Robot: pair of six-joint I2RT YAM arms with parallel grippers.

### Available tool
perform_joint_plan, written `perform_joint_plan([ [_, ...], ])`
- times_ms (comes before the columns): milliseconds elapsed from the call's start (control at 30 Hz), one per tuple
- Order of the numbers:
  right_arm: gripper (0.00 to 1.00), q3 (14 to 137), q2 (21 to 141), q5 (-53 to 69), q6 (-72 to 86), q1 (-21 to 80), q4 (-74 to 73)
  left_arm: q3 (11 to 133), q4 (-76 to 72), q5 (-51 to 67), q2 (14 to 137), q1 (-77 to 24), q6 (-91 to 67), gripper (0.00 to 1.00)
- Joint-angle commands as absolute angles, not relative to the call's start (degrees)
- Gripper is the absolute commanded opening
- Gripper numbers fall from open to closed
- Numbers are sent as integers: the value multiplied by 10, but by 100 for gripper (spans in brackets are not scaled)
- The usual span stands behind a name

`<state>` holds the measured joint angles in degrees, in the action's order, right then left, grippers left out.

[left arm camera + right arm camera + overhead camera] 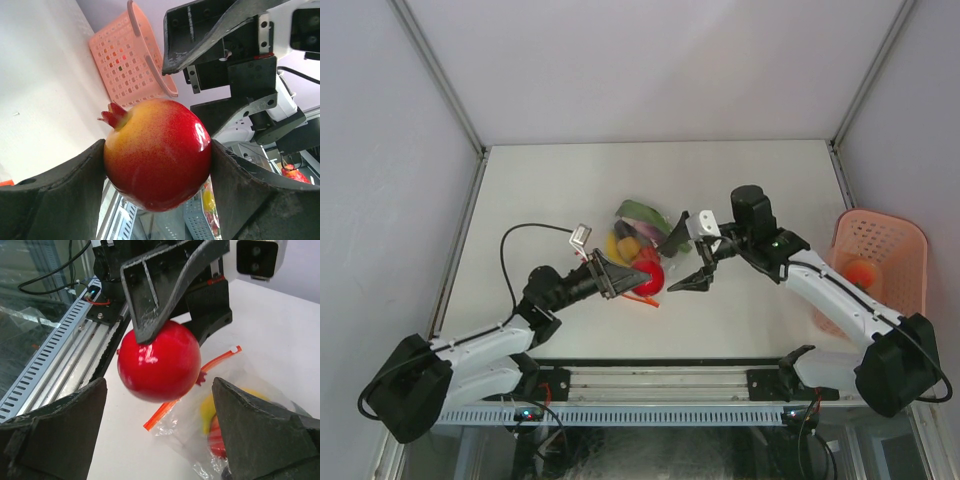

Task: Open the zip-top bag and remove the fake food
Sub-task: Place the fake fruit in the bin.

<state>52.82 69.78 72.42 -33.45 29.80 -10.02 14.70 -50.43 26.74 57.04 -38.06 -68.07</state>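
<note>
Closest to us in the left wrist view, the left gripper [158, 175] is clamped on a red toy pomegranate [156, 150] — one dark finger pressed to each flank, its small crown pointing to the upper left of the frame.

In the top view we find that fruit at centre frame, held above the lower edge of the zip-top bag [642, 240], which lies crumpled on the white table [560, 180]. More fake food [623, 246] shows through the clear plastic: yellow and dark purple pieces and a long green one along the bag's upper edge.

The right gripper [685, 256] hangs just right of the bag with its jaws spread wide and nothing between them. In its own wrist view its two fingers fill the lower corners, the pomegranate is at centre, and the bag's red-orange zip strip [162, 415] runs just below the fruit.

At the right edge of the top view stands a pink basket [910, 240] — we see an orange piece [861, 272] inside it.
</note>
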Motion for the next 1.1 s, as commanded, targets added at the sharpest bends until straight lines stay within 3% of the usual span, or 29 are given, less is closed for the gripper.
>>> perform_joint_plan([
  [0,86,526,700,711,-321,317,-62,162,-591,267,603,-399,-701,23],
  [533,86,525,717,586,-436,409,-119,172,-678,265,661,-419,-742,24],
  [633,79,525,718,576,-420,415,-106,170,-681,266,663,-419,-741,24],
  [733,62,525,716,577,-404,415,-97,169,-682,266,665,-419,-740,26],
  [867,42,525,710,603,-403,409,-100,166,-681,265,663,-418,-738,42],
  [1067,26,534,700,660,-396,391,-122,166,-641,253,640,-418,-716,82],
])
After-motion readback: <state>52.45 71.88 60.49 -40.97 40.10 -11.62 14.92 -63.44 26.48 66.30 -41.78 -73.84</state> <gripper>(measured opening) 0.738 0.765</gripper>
